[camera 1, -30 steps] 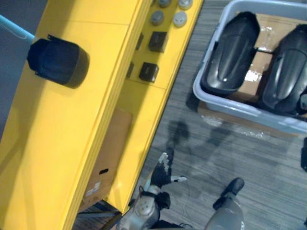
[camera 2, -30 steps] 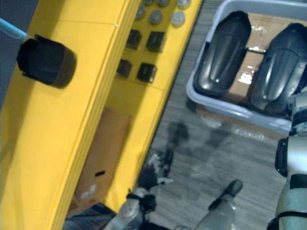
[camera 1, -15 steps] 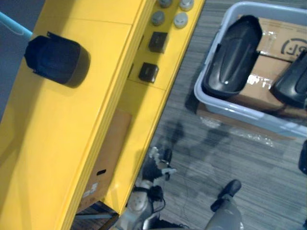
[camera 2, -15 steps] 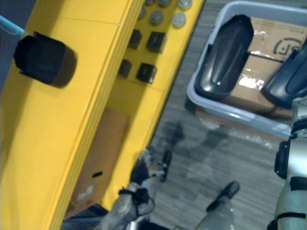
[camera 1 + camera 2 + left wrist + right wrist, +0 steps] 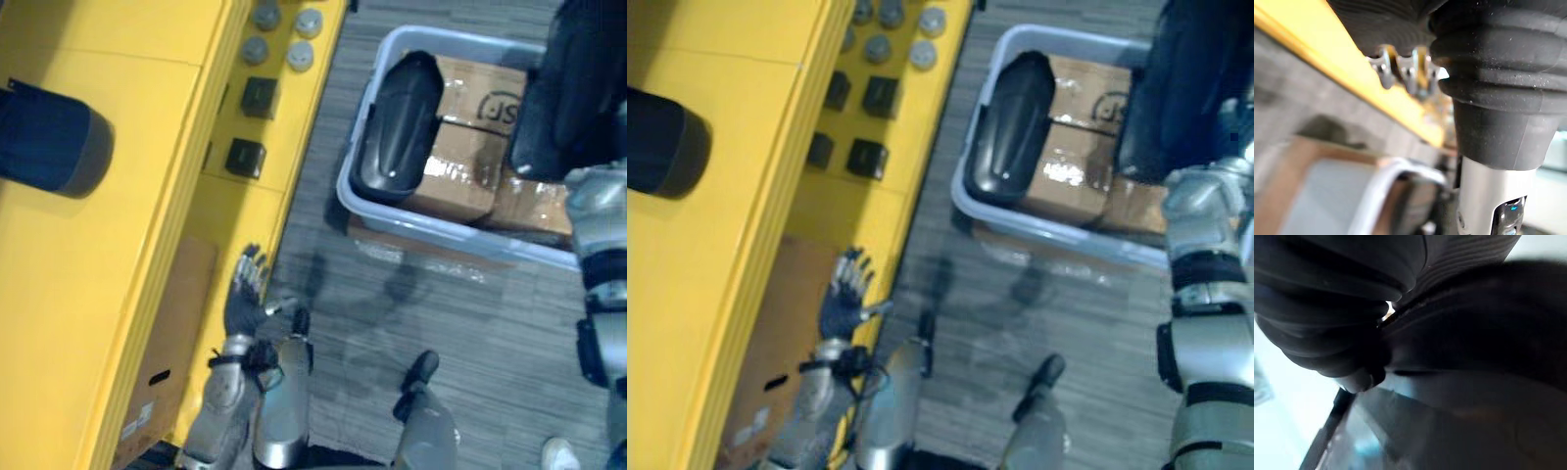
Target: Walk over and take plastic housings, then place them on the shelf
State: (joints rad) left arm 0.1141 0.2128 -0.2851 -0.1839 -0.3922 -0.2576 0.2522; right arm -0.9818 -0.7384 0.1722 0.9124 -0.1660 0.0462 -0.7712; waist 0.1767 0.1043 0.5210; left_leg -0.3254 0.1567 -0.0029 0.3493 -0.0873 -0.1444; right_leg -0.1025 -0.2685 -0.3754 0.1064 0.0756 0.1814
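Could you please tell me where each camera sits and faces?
Left eye view: head, looking down at yellow shelf and grey bin; open left hand shows.
Right eye view: same, slightly offset; right arm at a raised black housing.
Left wrist view: along left hand, toward shelf edge.
Right wrist view: close against that housing.
Both eyes share the binned housing.

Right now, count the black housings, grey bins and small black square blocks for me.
black housings: 3
grey bin: 1
small black square blocks: 4
Total: 8
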